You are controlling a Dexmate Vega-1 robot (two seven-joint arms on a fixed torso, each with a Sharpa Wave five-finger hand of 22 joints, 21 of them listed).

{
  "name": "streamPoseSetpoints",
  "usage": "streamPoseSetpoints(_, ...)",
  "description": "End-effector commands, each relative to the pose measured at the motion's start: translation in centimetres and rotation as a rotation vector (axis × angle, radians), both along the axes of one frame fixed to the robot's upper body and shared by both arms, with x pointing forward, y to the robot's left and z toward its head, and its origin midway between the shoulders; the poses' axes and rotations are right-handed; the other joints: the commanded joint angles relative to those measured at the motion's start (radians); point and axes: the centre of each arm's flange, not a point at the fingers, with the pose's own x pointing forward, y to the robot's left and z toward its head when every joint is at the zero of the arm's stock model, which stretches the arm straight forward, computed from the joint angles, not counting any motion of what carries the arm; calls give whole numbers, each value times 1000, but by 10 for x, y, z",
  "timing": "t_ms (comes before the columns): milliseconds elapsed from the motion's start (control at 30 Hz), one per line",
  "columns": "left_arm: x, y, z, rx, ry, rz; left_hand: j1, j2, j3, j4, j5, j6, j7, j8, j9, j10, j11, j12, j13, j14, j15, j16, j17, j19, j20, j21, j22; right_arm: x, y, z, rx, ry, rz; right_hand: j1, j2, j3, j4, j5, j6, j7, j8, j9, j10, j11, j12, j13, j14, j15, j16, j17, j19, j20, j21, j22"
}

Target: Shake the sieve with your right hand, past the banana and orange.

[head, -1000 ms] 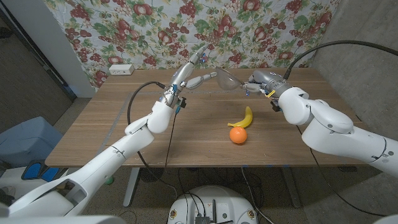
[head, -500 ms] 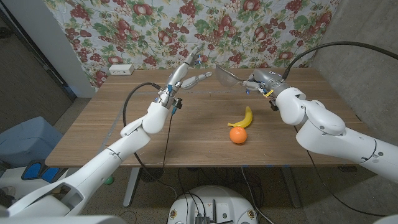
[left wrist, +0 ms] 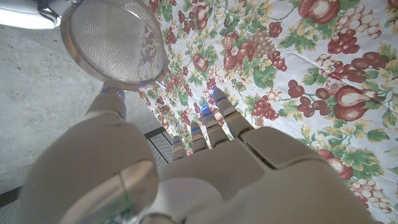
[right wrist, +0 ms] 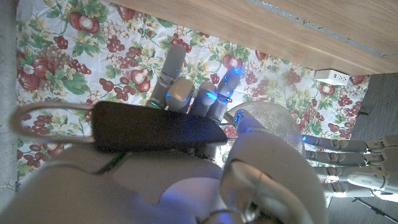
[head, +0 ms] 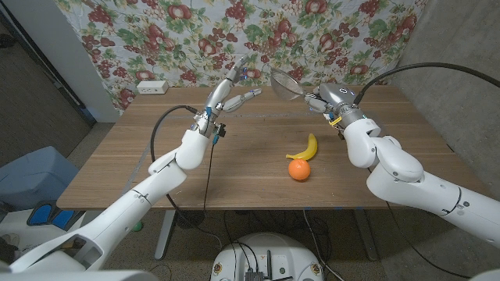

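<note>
While the sieve (head: 287,83) is gripped by its black handle (right wrist: 155,132) in the right hand (head: 326,99), raised at twelve o'clock of the banana (head: 306,148) and orange (head: 298,169), short sideways flicks are best made, kept apart from the spread, empty left hand (head: 233,94).

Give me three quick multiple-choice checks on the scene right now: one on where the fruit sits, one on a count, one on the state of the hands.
1. Where does the orange lie relative to the banana?
A. Beyond it, toward the cloth
B. On the near side, close beside it
C. At the table's far left corner

2. How many pieces of fruit lie on the table?
A. One
B. Two
C. Four

3. Which hand holds the sieve?
A. The right hand, by the handle
B. The left hand
C. Neither; it lies on the table

Answers:
1. B, the orange sits just in front of the banana in the head view.
2. B, one banana and one orange.
3. A, the right wrist view shows the dark handle in the right hand, while the left hand's fingers are spread and empty.
</note>
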Motion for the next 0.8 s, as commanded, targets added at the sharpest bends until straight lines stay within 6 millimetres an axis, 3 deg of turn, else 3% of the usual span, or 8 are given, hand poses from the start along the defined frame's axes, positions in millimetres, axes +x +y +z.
streamPoseSetpoints(33, 1, 7, -5, -30, 32, 3, -11, 0, 6, 7, 2, -10, -5, 6, 4, -5, -2, 9, 4, 0, -37, 7, 2, 6, 1, 2, 3, 2, -5, -7, -3, -107, -16, -14, 1, 7, 14, 11, -7, -1, 12, 3, -35, -22, 18, 3, -14, -76, 4, 4, -11, -26, 1, -7)
streamPoseSetpoints(267, 0, 10, -8, -41, 60, 15, -19, 3, 8, 7, 2, -25, 1, 4, 3, -11, 5, 8, 3, -5, -29, 7, 2, 6, 2, 2, 4, 2, -7, -8, -7, -130, -33, -22, 1, 13, 23, 18, -7, -3, 15, 3, -43, -27, 31, 3, -21, -76, 4, 4, -14, -28, 2, -14)
streamPoseSetpoints(600, 3, 22, -17, -103, 136, -28, -87, 7, -3, 26, -1, -11, 85, 20, 2, -2, 17, 18, 3, -23, -18, 7, 3, -2, -8, -2, 5, 4, -11, -11, -2, -133, -36, -29, 0, 22, 31, 24, -5, -3, 22, 1, -46, -31, 54, 3, -23, -78, 5, 3, -13, -29, 9, -24)
streamPoseSetpoints(667, 4, 25, -19, -138, 147, -63, -105, 19, -1, 34, 0, 2, 100, 24, 2, 5, 20, 21, 2, -24, -20, 9, 4, -6, -12, -4, 6, 5, -12, -11, -1, -137, -35, -31, 0, 25, 33, 26, -4, -4, 23, -3, -49, -30, 60, 3, -23, -78, 5, 4, -13, -30, 11, -27)
streamPoseSetpoints(800, 8, 30, -25, -199, 183, -142, -156, 84, 15, 60, 1, 67, 121, 37, -2, 40, 22, 33, 0, -22, -23, 15, 5, -12, -19, -7, 6, 8, -14, -12, 3, -136, -38, -33, -1, 29, 36, 28, -3, -2, 28, -2, -50, -30, 72, 2, -21, -78, 6, 4, -12, -31, 15, -32)
